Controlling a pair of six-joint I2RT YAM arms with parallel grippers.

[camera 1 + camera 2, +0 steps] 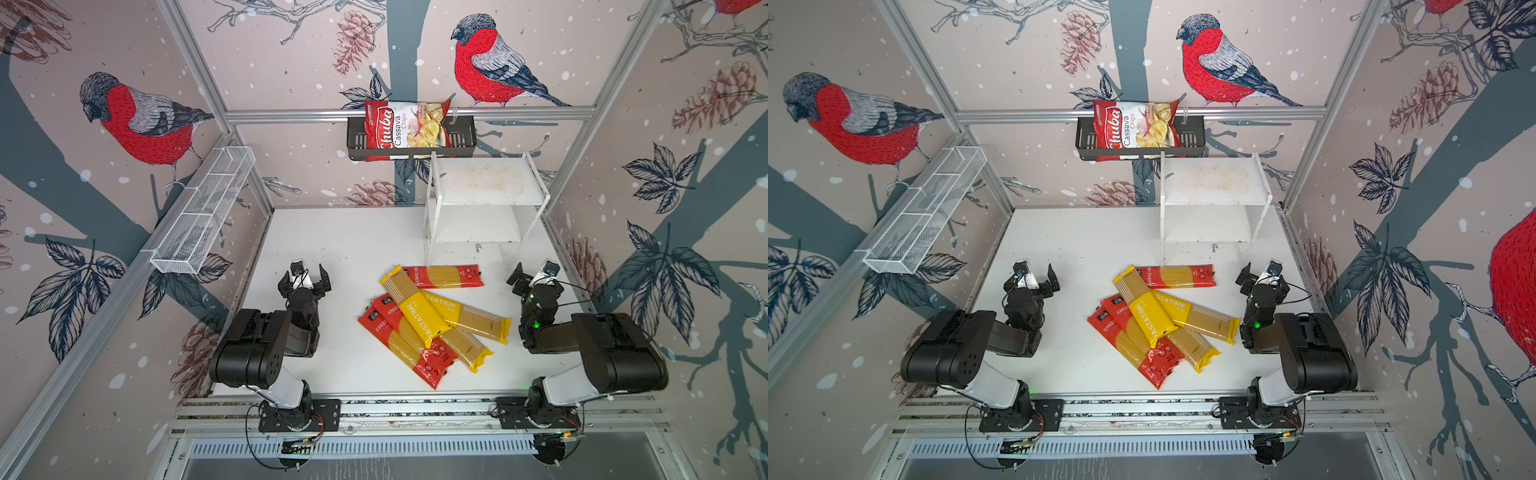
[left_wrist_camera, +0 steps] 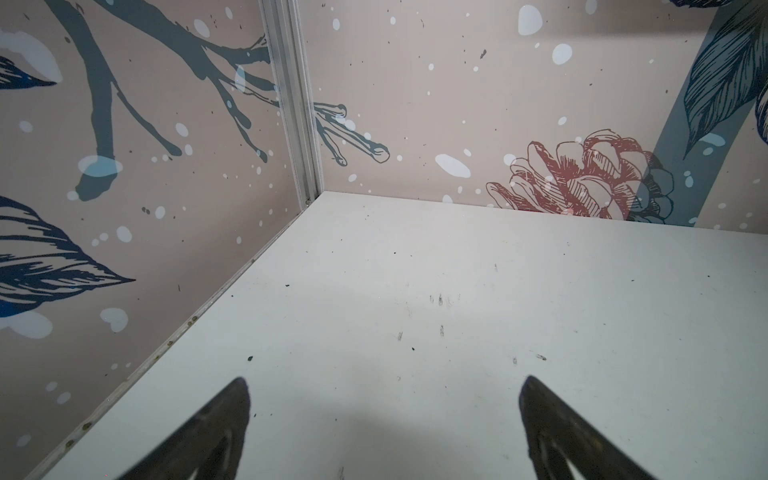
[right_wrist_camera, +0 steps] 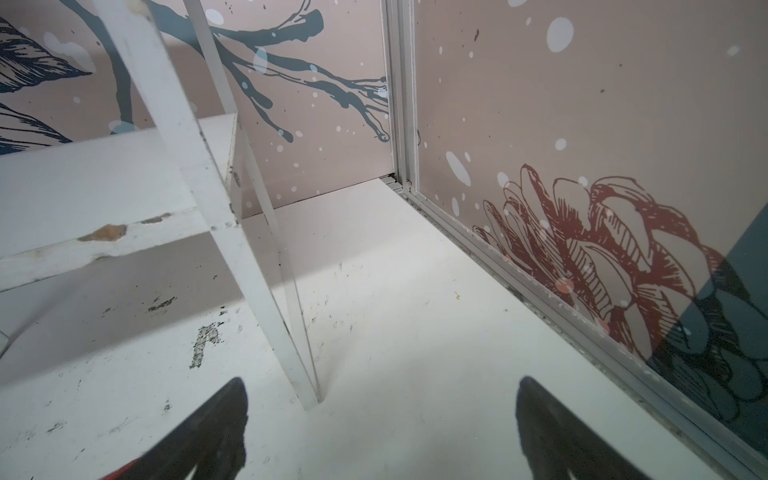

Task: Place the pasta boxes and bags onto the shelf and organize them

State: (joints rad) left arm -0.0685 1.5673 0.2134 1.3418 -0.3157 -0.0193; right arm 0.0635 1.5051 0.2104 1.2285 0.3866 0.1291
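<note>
Table (image 1: 353, 249): pasta packs (image 1: 419, 320) between left fingers (image 1: 323, 277), right fingers (image 1: 516, 276).

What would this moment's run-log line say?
phase: not started | left gripper: open, empty | right gripper: open, empty | spaghetti packs: six, piled on table | shelf: no packs yet

White shelf (image 1: 486, 183), yellow-and-tan pasta packs (image 1: 417, 318), red clear-middled spaghetti packs (image 1: 432, 361), red-and-white chips bag (image 1: 386, 129), black basket (image 1: 461, 137)

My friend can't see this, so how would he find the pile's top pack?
Start at the white shelf at the back. Before it lies a heap of spaghetti packs. The top pack is yellow and tan, crossing red and yellow neighbours.
</note>
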